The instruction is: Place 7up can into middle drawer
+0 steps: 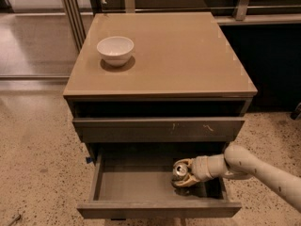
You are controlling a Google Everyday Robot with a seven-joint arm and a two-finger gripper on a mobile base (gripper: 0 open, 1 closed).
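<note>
Risks tipping and rolling the 7up can (179, 169) across the middle drawer (134, 185) floor beneath the end effector (184, 173), opening around it while tilted.

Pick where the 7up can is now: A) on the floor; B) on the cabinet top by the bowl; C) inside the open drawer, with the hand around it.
C: the 7up can is in the open middle drawer, right side, with the hand opening around it.
</note>
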